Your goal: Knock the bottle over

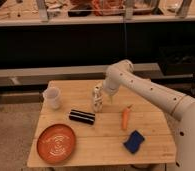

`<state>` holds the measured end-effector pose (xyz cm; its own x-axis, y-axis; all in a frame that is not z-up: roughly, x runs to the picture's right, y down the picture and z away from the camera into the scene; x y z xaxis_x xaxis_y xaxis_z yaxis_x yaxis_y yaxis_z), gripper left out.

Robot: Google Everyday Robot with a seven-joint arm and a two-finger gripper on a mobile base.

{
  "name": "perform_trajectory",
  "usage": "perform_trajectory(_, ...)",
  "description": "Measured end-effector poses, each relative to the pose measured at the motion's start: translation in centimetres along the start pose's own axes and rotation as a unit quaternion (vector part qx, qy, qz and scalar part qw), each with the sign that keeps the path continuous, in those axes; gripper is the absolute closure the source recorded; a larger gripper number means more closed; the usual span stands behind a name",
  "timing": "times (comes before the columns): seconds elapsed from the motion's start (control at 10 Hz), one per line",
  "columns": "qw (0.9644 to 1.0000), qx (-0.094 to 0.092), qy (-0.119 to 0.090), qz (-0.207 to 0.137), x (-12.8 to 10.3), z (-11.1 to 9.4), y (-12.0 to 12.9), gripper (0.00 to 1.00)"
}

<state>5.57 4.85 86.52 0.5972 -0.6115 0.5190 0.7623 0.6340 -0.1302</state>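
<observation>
The small white bottle [97, 98] with dark label marks stands on the wooden table [103, 150], near the middle of its far half. It looks upright or slightly tilted. My gripper [106, 96] hangs from the white arm that reaches in from the right. It sits right beside the bottle's right side, touching it or nearly so.
A wider white cup [52, 97] stands to the bottle's left. A black flat box [82, 116] lies just in front of the bottle. An orange plate [56, 143] is at the front left, a carrot [125, 118] to the right and a blue sponge [134, 141] at the front right.
</observation>
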Motion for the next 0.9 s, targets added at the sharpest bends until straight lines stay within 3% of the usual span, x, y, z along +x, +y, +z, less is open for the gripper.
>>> perform_trajectory(0.6,0.9995,-0.001,-0.012,-0.029,-1.6,0.4,-1.8,0.95)
perform_trajectory(0.7,0.9991,-0.001,-0.016,-0.039,-2.5,0.5,-2.6,1.00)
perform_trajectory(0.9,0.9983,-0.002,-0.025,-0.053,-4.1,0.8,-3.5,1.00)
